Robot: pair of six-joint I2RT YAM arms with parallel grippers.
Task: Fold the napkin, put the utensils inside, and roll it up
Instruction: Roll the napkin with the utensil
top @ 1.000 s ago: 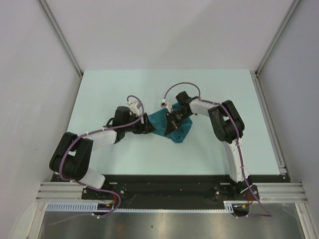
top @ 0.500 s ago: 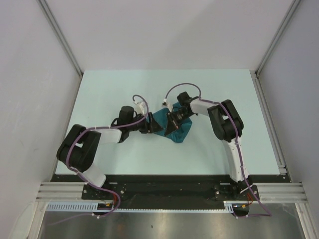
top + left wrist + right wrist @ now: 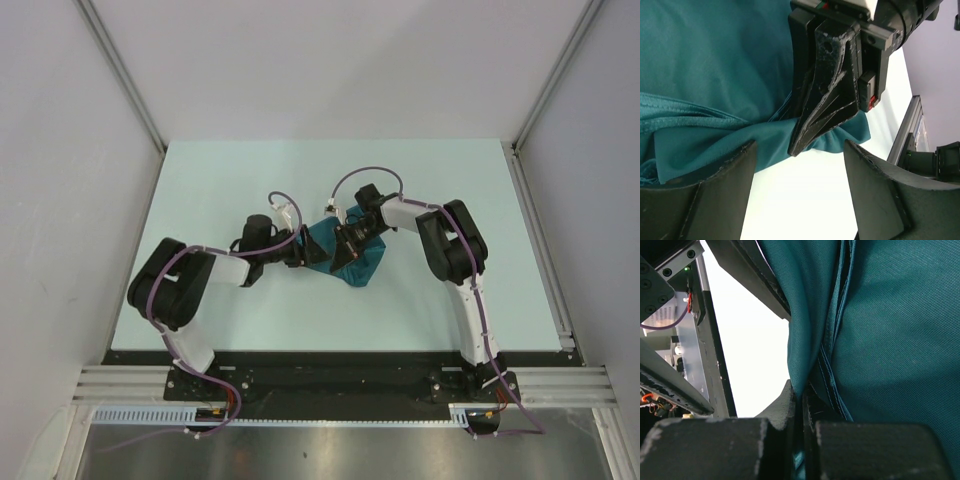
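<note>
The teal napkin (image 3: 366,263) lies bunched in the middle of the pale table (image 3: 220,180). My right gripper (image 3: 343,250) is shut on a fold of it; in the right wrist view the napkin (image 3: 890,340) is pinched between the closed fingers of the right gripper (image 3: 801,402). My left gripper (image 3: 308,252) stands open at the cloth's left edge. In the left wrist view the left gripper (image 3: 800,150) has bare table between its fingers, with the napkin (image 3: 715,60) and the right gripper's fingers (image 3: 832,95) just ahead. The utensils are hidden.
White walls enclose the table on three sides. A metal rail (image 3: 540,250) runs along the right edge and a black base bar (image 3: 330,375) along the near edge. Purple cables (image 3: 360,175) loop over both wrists.
The left arm has swung right, bringing its open gripper up to the napkin's left edge. The right gripper has stayed shut on the cloth, almost still.
</note>
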